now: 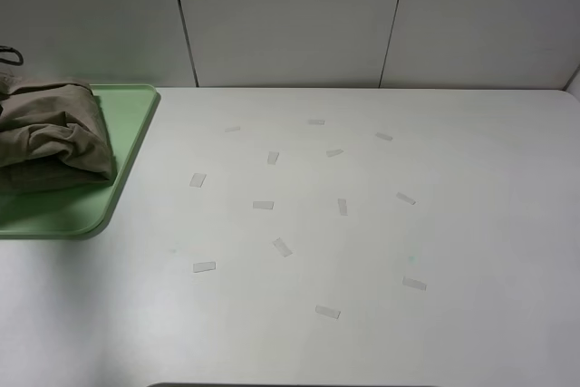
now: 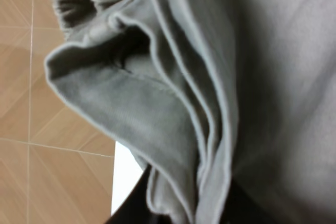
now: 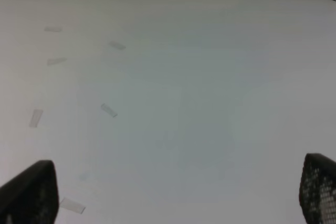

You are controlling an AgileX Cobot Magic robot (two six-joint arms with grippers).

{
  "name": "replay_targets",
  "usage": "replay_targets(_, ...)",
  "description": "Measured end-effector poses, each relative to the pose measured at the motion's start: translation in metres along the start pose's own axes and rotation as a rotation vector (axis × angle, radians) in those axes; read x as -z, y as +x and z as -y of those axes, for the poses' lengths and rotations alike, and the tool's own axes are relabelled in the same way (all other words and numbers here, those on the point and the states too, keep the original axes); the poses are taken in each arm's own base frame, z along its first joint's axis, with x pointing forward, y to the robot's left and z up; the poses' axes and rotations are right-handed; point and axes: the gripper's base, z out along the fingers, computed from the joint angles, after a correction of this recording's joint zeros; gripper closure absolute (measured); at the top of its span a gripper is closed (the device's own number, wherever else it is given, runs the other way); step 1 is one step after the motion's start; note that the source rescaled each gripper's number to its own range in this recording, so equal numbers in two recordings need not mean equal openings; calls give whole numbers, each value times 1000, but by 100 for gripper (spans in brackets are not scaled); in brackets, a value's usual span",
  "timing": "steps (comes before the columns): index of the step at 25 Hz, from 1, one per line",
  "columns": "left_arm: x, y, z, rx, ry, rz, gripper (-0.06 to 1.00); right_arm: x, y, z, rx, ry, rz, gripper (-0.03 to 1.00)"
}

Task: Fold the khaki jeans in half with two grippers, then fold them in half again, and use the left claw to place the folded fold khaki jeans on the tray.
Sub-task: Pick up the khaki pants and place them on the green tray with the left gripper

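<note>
Both folds done; khaki jeans [image 1: 54, 138] bundled on tray [image 1: 136, 120] at bench's left edge.
Left claw clamped on cloth, release pending; right gripper [image 3: 173, 198] jaws apart.

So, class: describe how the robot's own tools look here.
The right tool shows two black fingers, one with a fine dotted grid surface. Of the left tool only a plain black bit shows behind the jeans. The arms themselves are out of view.
</note>
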Motion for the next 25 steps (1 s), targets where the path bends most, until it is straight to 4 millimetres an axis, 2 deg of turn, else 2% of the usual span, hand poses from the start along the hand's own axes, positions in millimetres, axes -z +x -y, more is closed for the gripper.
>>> replay_targets(6,-4,-2,1,-67,2,20,90,0,0,0,0,0,0,-3)
replay_targets(13,-37,1,11,-387,24,17,90,0,0,0,0,0,0,-3)
replay_targets(15,-40,1,12,-461,25,24,90,0,0,0,0,0,0,-3)
replay_targets(25,-40,-8,11,-502,2,95,90,0,0,0,0,0,0,-3)
